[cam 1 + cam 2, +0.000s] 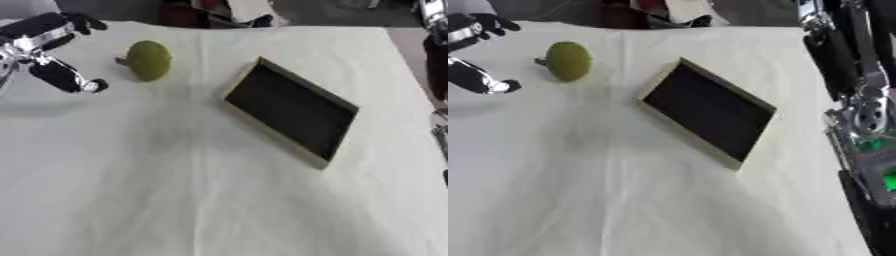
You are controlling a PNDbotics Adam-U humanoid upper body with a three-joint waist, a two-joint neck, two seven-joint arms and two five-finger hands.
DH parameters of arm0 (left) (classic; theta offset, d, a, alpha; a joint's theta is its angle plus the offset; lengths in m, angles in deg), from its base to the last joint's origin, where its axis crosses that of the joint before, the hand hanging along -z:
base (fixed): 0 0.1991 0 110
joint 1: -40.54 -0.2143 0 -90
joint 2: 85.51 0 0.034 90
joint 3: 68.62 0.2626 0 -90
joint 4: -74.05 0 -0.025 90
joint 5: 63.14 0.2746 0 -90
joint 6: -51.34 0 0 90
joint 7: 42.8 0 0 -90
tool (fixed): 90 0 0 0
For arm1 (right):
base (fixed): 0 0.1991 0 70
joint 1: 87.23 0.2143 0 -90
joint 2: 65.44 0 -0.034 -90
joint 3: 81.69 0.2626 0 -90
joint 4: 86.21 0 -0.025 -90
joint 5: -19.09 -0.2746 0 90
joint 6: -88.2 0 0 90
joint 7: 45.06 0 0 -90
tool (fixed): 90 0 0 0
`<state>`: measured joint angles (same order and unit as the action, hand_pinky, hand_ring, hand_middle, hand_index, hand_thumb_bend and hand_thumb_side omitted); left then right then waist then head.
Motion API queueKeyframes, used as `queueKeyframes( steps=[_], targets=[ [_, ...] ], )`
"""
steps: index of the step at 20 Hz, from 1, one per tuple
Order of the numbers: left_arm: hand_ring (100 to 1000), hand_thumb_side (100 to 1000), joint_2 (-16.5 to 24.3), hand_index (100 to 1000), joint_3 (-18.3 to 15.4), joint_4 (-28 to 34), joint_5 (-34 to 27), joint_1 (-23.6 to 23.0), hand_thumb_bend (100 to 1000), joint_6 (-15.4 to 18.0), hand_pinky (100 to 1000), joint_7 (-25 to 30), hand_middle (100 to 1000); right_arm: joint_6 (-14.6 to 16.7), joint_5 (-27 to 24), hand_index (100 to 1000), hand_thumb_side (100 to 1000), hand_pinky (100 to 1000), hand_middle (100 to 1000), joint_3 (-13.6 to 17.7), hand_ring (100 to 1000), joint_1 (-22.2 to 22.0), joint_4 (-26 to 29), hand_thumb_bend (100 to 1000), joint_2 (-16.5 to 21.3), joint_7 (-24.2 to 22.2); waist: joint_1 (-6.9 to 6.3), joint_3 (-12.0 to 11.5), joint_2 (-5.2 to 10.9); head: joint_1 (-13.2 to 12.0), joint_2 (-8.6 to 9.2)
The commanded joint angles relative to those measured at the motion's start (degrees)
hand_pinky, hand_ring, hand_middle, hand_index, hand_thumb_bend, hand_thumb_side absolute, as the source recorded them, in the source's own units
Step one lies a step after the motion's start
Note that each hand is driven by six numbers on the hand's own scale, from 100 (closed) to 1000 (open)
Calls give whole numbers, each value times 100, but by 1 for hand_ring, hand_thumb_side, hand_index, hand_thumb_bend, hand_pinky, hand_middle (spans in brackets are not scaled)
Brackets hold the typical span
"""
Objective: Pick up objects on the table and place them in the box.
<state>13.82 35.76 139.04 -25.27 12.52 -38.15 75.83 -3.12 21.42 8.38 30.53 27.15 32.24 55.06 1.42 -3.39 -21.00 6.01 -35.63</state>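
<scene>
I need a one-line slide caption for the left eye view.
Left hand, fingers spread, beside a green fruit; empty box nearby.

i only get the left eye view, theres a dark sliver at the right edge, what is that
Observer: That is the right arm, black and silver. The right eye view shows it running down the right side of the table.
Operator: is it touching the box
Observer: No. A strip of bare table shows between the box and the arm.
Operator: anything else on that arm i miss
Observer: A green glow on its lower part, near the view's right edge.
</scene>
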Motion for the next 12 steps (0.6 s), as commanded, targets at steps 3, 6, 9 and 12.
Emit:
queueKeyframes(
  steps=[3,6,9,12],
  targets=[
    [919,100,-2,954,-80,-36,138,250,469,-97,903,-29,916,-9,-47,797,789,856,733,11,729,92,123,100,42,-31,-35,62,77,-112,101],
    [919,100,-58,954,-135,-155,283,309,452,-162,901,-135,918,-7,-57,796,788,856,733,-3,729,129,123,100,26,-43,-42,121,51,-173,130],
    [920,100,-110,953,-206,-287,343,375,436,-211,898,-242,919,-2,-64,796,787,856,734,-12,729,170,123,100,12,-51,-50,194,22,-232,168],
    [919,100,-143,952,-244,-372,337,433,427,-245,896,-319,920,-2,-69,795,788,856,734,-21,729,212,123,100,7,-54,-67,267,-19,-291,215]
  ],
)
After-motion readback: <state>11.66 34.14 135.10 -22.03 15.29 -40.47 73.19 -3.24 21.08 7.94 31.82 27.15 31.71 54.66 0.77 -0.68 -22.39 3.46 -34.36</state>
